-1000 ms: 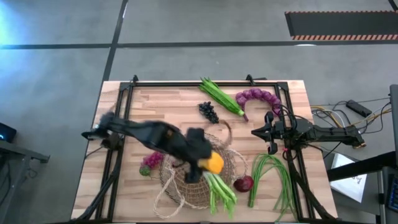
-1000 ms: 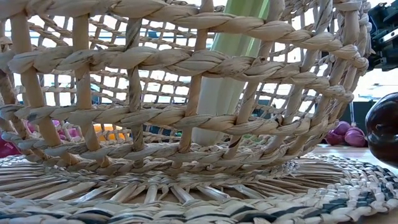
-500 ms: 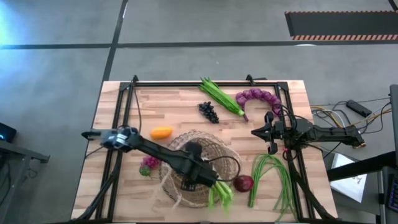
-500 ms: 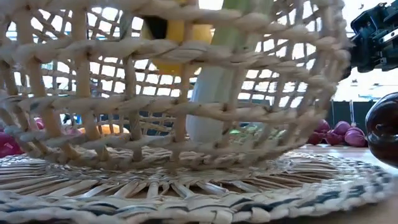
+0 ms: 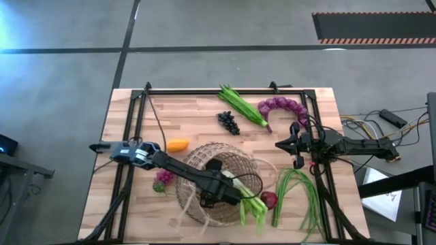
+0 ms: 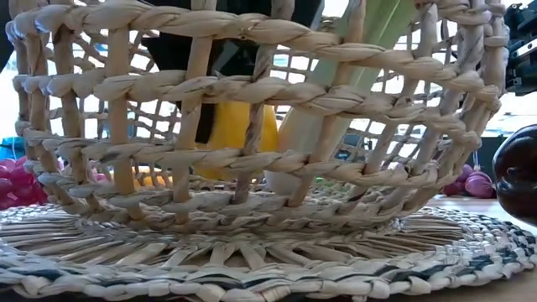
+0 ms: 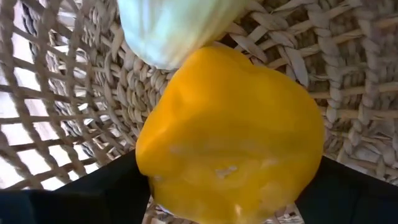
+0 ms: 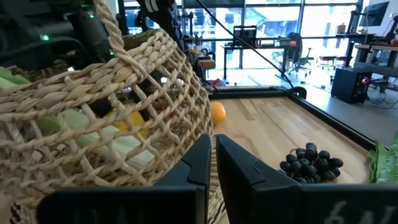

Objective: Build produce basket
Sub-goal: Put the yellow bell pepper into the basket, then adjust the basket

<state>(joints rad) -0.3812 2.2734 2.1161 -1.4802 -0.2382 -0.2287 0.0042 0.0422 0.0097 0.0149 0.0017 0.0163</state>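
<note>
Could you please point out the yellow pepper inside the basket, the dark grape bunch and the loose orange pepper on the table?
Yellow bell pepper (image 7: 230, 130), left wrist view, middle of its glossy skin.
Dark grape bunch (image 5: 228, 121), high view, centre of the cluster.
Small orange pepper (image 5: 177, 144), high view, middle of its body.

- A yellow-orange pepper (image 7: 230, 134) fills most of the view, right up close.
- The pale white end of the leek (image 7: 171, 28) rests against the pepper.
- The woven wicker basket (image 7: 81, 93) wraps round behind both, with light showing through its open weave.
- Dark jaws flank the pepper on either side.
</note>
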